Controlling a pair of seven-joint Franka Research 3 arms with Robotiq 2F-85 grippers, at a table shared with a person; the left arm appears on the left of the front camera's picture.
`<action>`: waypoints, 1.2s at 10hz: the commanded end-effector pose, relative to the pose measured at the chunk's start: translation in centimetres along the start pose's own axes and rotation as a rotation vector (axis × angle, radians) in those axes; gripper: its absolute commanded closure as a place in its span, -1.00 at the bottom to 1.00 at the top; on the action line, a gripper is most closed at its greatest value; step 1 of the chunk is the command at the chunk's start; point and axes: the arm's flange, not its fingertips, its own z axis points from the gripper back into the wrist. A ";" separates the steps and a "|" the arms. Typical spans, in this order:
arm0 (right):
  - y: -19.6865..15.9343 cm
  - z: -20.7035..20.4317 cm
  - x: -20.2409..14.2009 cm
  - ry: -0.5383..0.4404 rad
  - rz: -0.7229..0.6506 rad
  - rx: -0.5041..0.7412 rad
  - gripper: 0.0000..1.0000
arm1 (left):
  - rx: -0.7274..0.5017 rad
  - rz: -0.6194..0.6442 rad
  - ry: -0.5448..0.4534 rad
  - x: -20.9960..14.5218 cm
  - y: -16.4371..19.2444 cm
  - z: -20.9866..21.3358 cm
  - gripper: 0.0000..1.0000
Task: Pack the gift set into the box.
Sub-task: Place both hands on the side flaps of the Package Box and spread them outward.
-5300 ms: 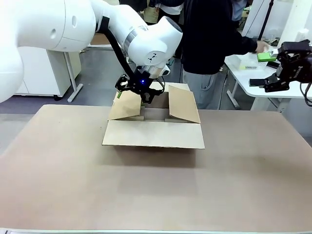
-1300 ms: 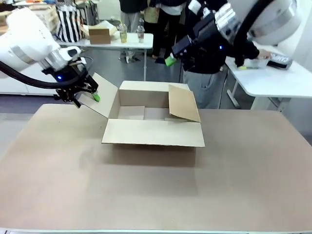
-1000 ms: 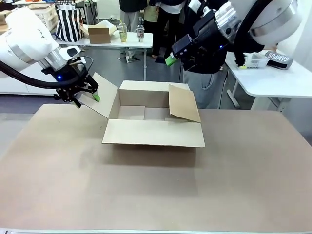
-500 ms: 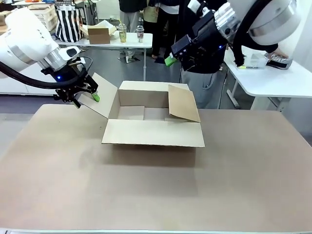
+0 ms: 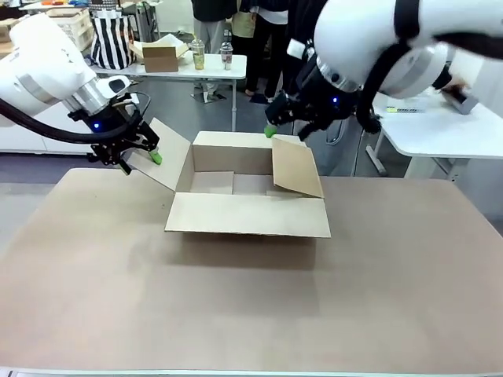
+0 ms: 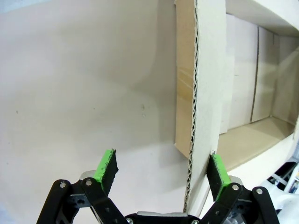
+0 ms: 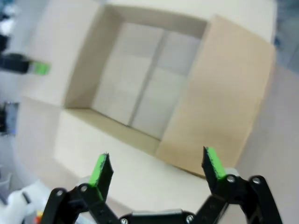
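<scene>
Left jaws stand spread wide, their green pads (image 6: 106,168) on either side of the left flap (image 6: 205,93) of the box (image 6: 243,70). The flap's corrugated edge runs up between them, close against one pad and not clamped. Right jaws are spread too, gripping nothing, and hang over the right flap (image 7: 219,93) near the far rim, looking down into the open box. The box sits at the far edge of the tabletop, its near flap folded outward. Behind, people (image 5: 212,12) stand by white tables (image 5: 440,129); one table carries a small carton (image 5: 161,55).

Box (image 5: 247,216) on table (image 5: 236,314); left claw (image 5: 140,161) astride left flap (image 5: 169,161), right claw (image 5: 284,132) above right flap (image 5: 297,166)
</scene>
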 end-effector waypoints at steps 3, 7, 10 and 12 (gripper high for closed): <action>5.1 -3.2 5.3 0.143 -0.105 -0.220 -1.00 | 0.016 0.011 -0.003 -0.2 -0.1 0.3 -1.00; 7.4 -9.2 7.3 0.223 -0.076 -0.482 -1.00 | 0.016 0.011 -0.003 -0.2 -0.1 0.3 -1.00; 6.8 -12.5 6.6 0.250 -0.068 -0.660 -1.00 | 0.016 0.011 -0.003 -0.2 -0.1 0.3 -1.00; 5.8 -13.3 6.0 0.210 -0.082 -0.774 -1.00 | 0.016 0.011 -0.003 -0.2 -0.1 0.3 -1.00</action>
